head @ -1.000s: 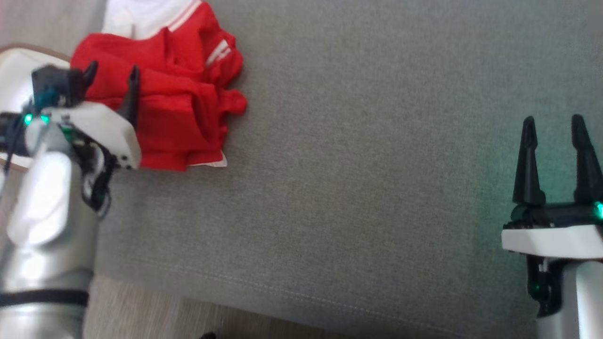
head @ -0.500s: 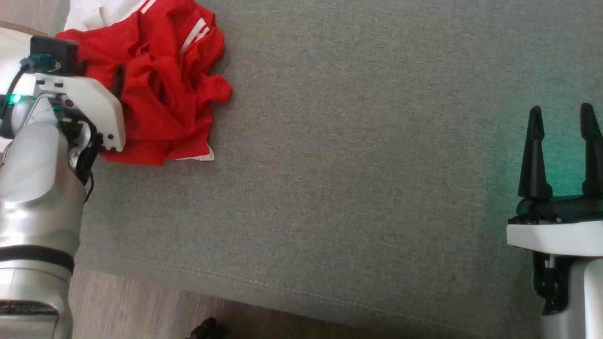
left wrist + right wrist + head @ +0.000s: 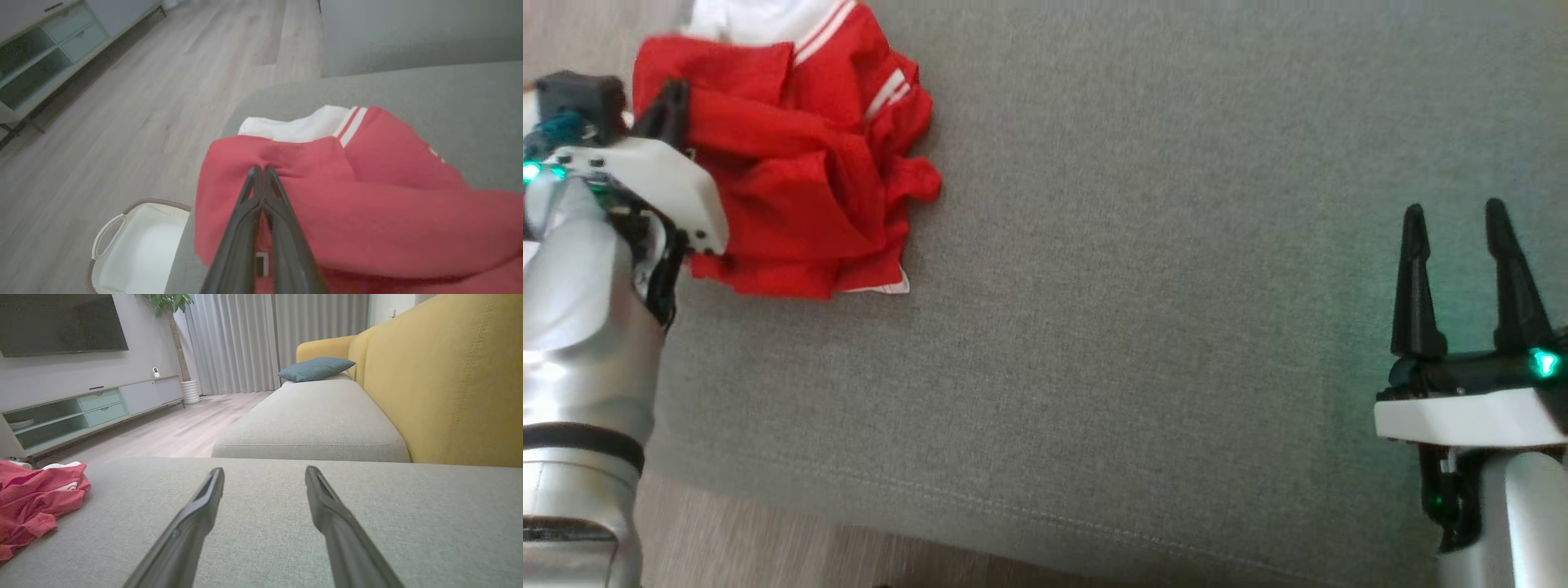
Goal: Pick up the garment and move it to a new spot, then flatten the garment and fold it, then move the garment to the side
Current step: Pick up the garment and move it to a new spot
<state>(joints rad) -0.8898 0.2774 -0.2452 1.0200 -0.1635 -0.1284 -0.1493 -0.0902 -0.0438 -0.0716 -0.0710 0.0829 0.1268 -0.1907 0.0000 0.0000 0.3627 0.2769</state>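
**A:** How far along is it?

**B:** Barely begun. The garment (image 3: 796, 192) lies crumpled at the left end of the grey sofa seat (image 3: 1143, 327), close to its edge. The left gripper (image 3: 261, 173) is pinched together on a fold of the red cloth. I take that as the grasp for the first pick-up, though I cannot tell whether the bundle is off the seat.

**A:** And the other arm?

**B:** The right gripper (image 3: 1454, 212) hangs over bare seat, well to the right. Its fingers are apart and hold nothing.

**A:** What remains?

**B:** Nearly everything: carrying the garment to a new spot, flattening it, folding it and moving it aside.

**A:** Anything in the way?

**B:** The broad middle of the seat looks free. A white basket (image 3: 159, 201) stands on the wooden floor (image 3: 163, 102) just beside the seat's left end, so loose cloth could slide off that side. The yellow backrest (image 3: 449, 384) and a blue cushion (image 3: 314, 368) are well away from the garment.
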